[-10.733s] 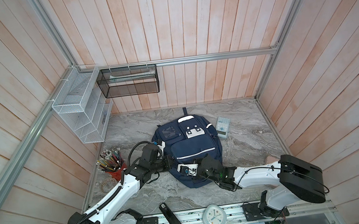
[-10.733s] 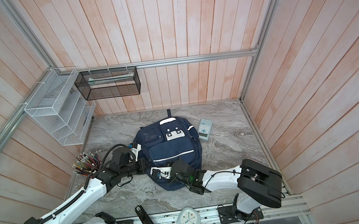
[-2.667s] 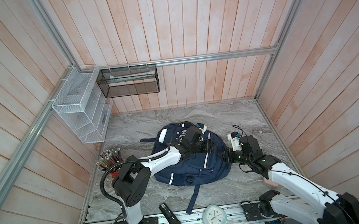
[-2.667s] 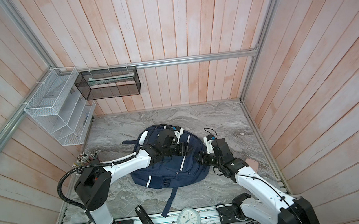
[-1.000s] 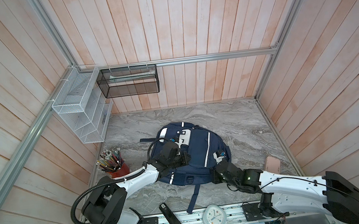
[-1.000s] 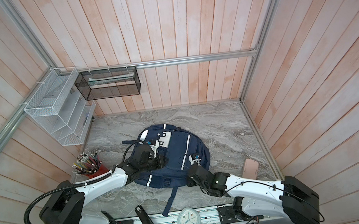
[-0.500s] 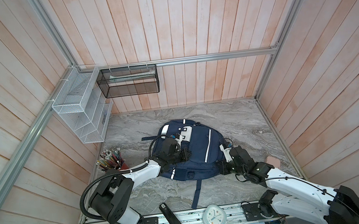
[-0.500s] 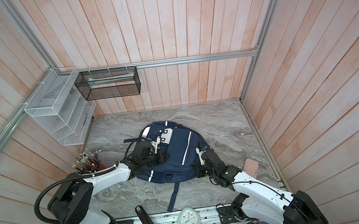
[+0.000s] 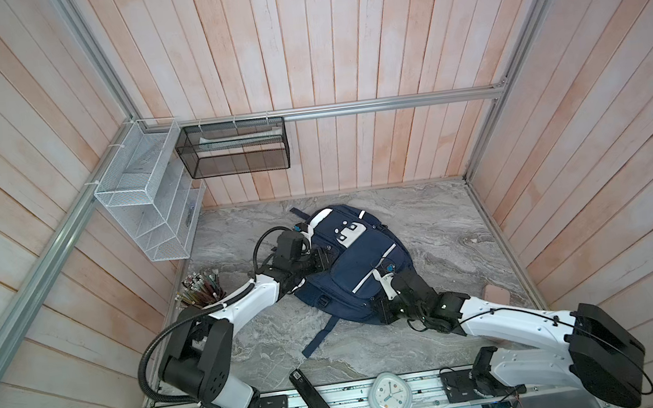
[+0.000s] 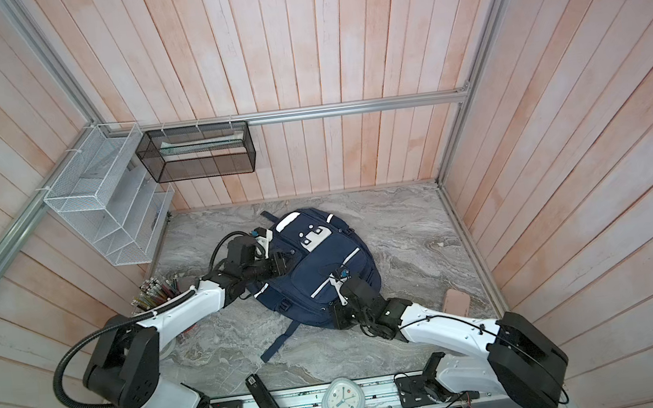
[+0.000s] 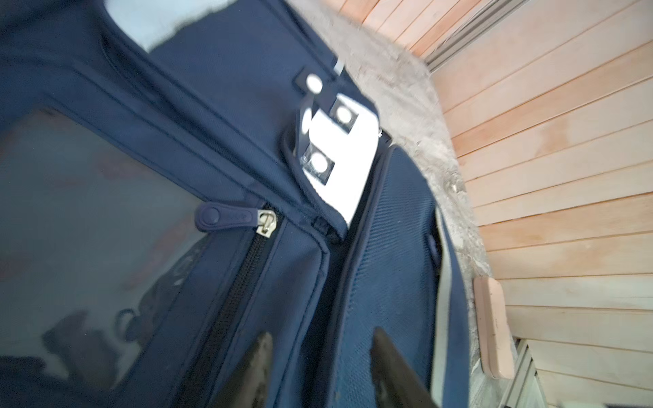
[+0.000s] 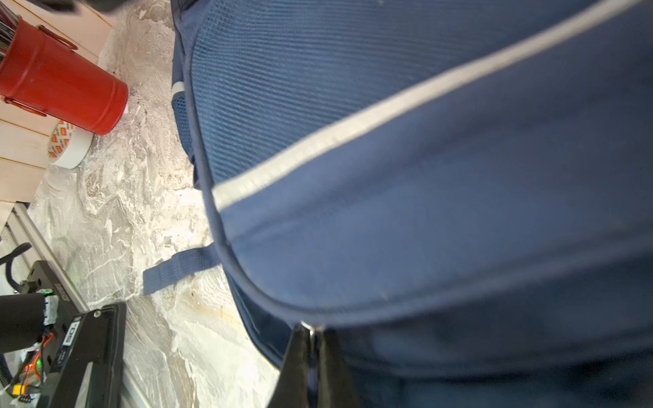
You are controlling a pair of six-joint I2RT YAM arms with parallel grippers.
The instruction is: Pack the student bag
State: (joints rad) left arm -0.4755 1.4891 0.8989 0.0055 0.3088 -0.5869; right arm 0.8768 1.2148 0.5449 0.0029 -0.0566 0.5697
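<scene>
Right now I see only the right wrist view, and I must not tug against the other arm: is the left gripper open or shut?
Observer: Open; the left gripper has its jaws apart over the bag, next to a zipper.
Operator: Anything loose on my right?
Observer: A pink block sits by the right wall, apart from the bag.
Operator: Which side of the bag faces up?
Observer: The front; its white flap pocket shows at the far end.
</scene>
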